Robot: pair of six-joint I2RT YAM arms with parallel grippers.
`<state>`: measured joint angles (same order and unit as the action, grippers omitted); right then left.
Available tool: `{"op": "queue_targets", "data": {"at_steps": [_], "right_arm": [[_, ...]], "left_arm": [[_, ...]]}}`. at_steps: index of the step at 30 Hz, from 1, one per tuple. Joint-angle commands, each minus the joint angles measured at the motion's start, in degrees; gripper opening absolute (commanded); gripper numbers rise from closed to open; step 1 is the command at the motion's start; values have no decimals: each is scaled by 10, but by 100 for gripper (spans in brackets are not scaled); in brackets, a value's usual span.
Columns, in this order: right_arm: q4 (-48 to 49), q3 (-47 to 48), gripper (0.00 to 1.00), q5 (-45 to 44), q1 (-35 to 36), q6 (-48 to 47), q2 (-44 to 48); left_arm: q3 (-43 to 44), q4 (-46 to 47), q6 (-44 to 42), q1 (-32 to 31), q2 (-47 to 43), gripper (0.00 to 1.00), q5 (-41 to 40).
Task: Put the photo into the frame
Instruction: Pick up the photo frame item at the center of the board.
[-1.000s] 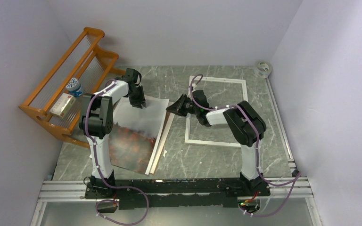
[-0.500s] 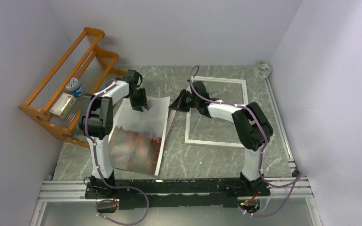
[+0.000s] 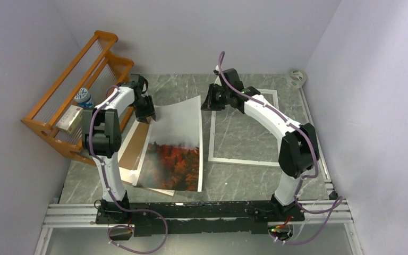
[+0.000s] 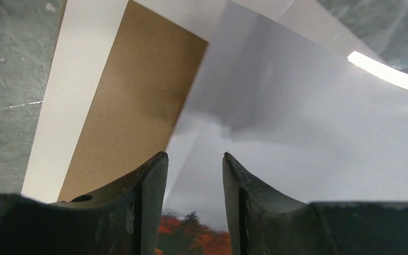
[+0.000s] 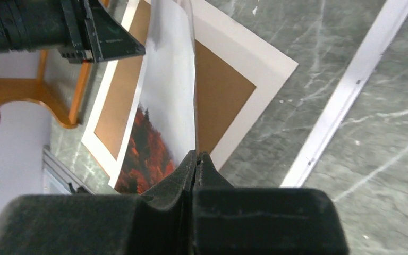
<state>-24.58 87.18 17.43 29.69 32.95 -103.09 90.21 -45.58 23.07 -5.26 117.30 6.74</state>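
The photo, grey sky over red-orange trees, lies partly on the table with its far right corner lifted and curled. My right gripper is shut on that corner, and in the right wrist view the sheet rises edge-on from the closed gripper. My left gripper is at the photo's far left corner, open; in the left wrist view the gripper has a gap, with the photo beyond. The white frame lies flat to the right of the photo.
A brown backing board with a white border lies under the photo's left side, also seen as board and board. An orange wooden rack holding a bottle and a box stands at left. A tape roll sits at the back right.
My right gripper closed on the photo's corner, then rose and moved back, lifting it and drawing the photo right, partly off the board. My left gripper opened and shifted left.
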Motion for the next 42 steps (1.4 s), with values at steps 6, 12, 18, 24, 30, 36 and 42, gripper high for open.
{"op": "queue_targets", "data": {"at_steps": [6,12,18,24,30,36,42], "right_arm": [[-33,63,0,3,1,-124,78],[-14,92,0,-26,1,-146,96],[46,88,0,-49,0,-119,115],[72,94,0,-85,0,-94,108],[62,124,0,-62,1,-54,78],[47,128,0,-88,0,-63,81],[0,153,0,-159,-9,-125,103]], "left_arm": [[58,-23,-18,-3,-52,53,-7],[73,-31,-8,0,-70,59,-31],[75,-35,1,4,-96,67,-50],[66,-34,6,10,-120,78,-44],[55,-24,8,16,-138,82,-4],[35,-9,7,18,-140,82,21],[30,-1,13,20,-137,79,43]]}}
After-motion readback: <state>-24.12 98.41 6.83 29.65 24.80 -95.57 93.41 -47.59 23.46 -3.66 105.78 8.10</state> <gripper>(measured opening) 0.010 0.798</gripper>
